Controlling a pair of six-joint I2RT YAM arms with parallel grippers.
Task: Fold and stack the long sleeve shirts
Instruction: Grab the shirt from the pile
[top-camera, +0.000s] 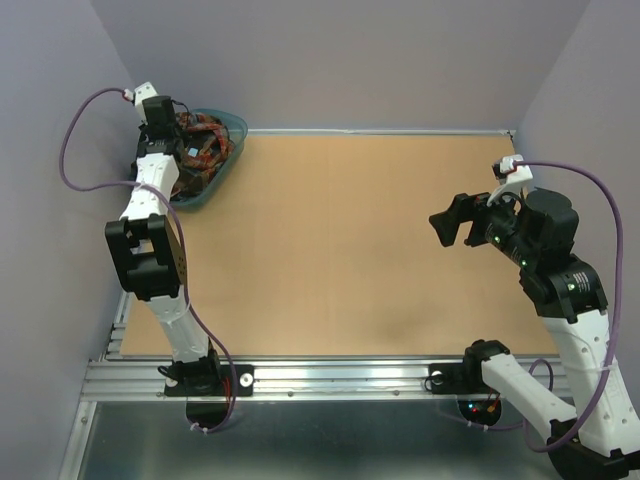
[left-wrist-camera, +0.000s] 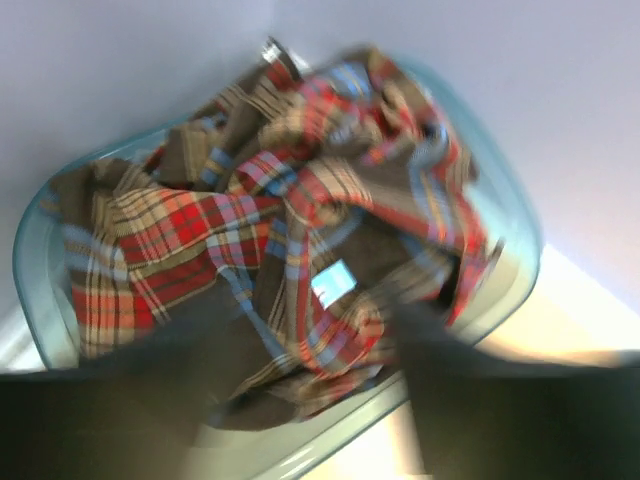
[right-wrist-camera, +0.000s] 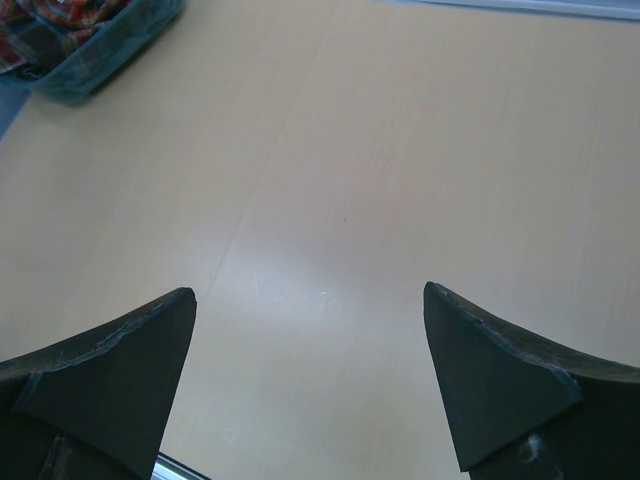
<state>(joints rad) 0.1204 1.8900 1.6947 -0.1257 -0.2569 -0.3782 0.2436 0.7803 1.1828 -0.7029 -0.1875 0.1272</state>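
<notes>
No text, brand, number or sign can be read in any view. The only label-like thing is a small pale blue tag (left-wrist-camera: 333, 283) on the plaid shirt (left-wrist-camera: 190, 230) heaped in the teal basket (left-wrist-camera: 28, 280). It lies just ahead of the left gripper (left-wrist-camera: 315, 345), roughly in line with the gap between its fingers. Motion blur leaves anything printed on it illegible.
</notes>
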